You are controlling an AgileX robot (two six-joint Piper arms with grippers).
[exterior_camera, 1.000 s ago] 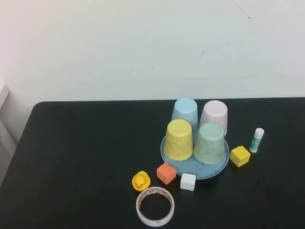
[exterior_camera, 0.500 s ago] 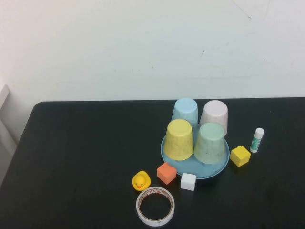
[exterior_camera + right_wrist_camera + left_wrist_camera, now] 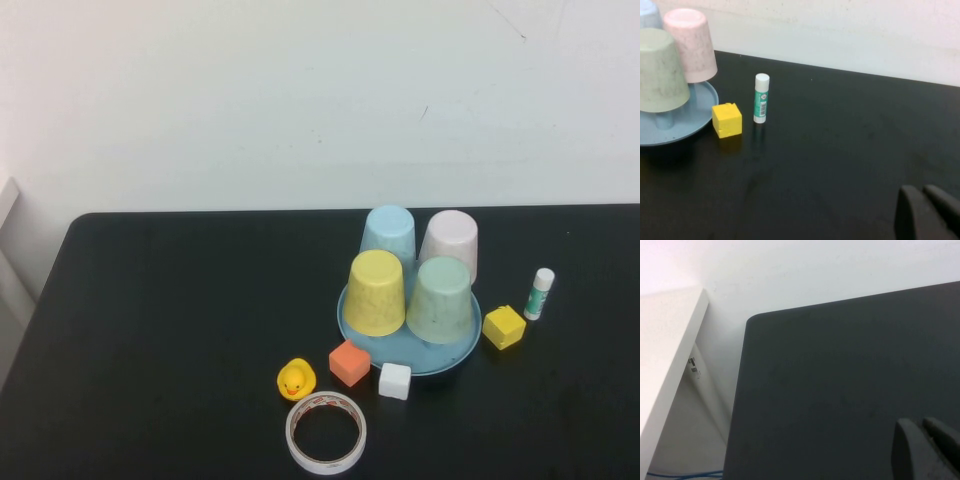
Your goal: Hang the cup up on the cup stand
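Observation:
The pale mint-green cup (image 3: 440,298) sits upside down on the front right peg of the round light-blue cup stand (image 3: 436,366). In the right wrist view the cup (image 3: 660,70) stands over a blue peg stem on the stand's tray (image 3: 696,119). Neither arm appears in the high view. My left gripper (image 3: 920,424) is shut, empty, facing bare black table, well short of the far left corner. My right gripper (image 3: 922,190) is shut, empty, raised above the table well to the right of the stand.
Yellow (image 3: 376,292), light blue (image 3: 388,235) and pink (image 3: 449,243) cups also sit inverted on the stand. Around it lie a yellow cube (image 3: 503,327), glue stick (image 3: 539,293), orange cube (image 3: 349,362), white cube (image 3: 395,381), rubber duck (image 3: 295,379) and tape roll (image 3: 326,432).

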